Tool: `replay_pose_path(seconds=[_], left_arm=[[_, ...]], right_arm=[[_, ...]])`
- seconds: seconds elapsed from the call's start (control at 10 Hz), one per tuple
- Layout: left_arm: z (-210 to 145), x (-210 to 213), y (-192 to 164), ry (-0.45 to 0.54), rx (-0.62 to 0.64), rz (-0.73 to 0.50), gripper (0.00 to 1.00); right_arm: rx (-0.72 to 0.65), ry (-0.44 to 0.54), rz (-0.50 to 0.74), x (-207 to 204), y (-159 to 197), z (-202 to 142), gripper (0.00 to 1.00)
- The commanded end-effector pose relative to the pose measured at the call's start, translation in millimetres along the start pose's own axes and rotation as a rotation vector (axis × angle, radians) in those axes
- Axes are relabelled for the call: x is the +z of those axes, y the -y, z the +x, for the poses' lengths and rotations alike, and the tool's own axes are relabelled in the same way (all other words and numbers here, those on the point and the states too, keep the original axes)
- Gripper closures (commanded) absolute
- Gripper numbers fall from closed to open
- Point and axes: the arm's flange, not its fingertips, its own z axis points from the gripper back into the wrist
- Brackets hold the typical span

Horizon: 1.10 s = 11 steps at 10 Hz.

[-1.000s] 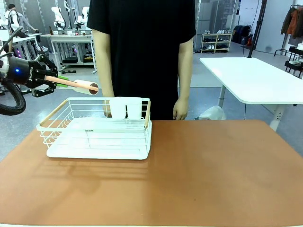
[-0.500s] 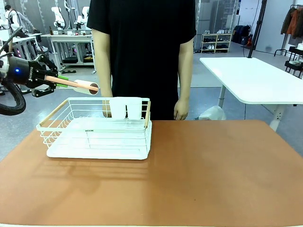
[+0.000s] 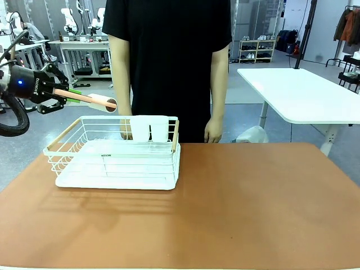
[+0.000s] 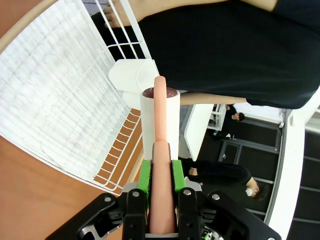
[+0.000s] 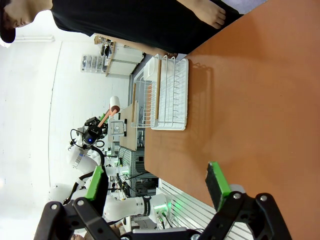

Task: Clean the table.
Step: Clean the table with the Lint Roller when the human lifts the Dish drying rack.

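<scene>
- Where the left arm enters at the far left of the front view, we find the left pincer (image 3: 68,94) raised higher than the wire rack, its jaws clamped on the pink handle of a roller (image 3: 95,102).
- We see in the left wrist view that both green pads (image 4: 145,175) press flat against that handle, and the white roll end (image 4: 159,117) points away from the pincer, above the rack's far edge.
- We locate the white wire rack (image 3: 115,160) on the left half of the desk (image 3: 253,208), with a white cup holder (image 3: 149,128) at its far rim.
- We note a person (image 3: 169,56) in a black shirt standing at the far edge, arms hanging, one hand (image 3: 214,130) just beyond the desk.
- We find the terracotta desk spanning the whole foreground; its right half is bare.
- We see a white-topped table (image 3: 304,93) behind, at the right.
- We observe in the right wrist view the right pincer (image 5: 157,182) above the desk, jaws spread wide, gripping nothing.
</scene>
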Motion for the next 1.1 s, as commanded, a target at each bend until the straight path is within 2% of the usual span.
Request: replay_pose_path(seconds=[0.0, 0.2, 0.4, 0.6, 1.0], left_arm=[[-2, 15, 27, -0.016, -0.113, 0.111, 0.79], [-3, 44, 74, -0.059, -0.236, 0.26, 0.79], [4, 63, 96, -0.119, -0.35, 0.389, 0.79], [10, 67, 94, -0.119, -0.38, 0.437, 0.79], [13, 81, 95, -0.099, -0.391, 0.42, 0.79]], right_arm=[[-0.006, 0.005, 0.011, 0, -3, -5, 0.0], [-0.006, 0.005, 0.011, 0, -3, -5, 0.0], [-0.006, 0.005, 0.011, 0, -3, -5, 0.0], [-0.006, 0.005, 0.011, 0, -3, -5, 0.0], [-0.006, 0.005, 0.011, 0, -3, -5, 0.0]])
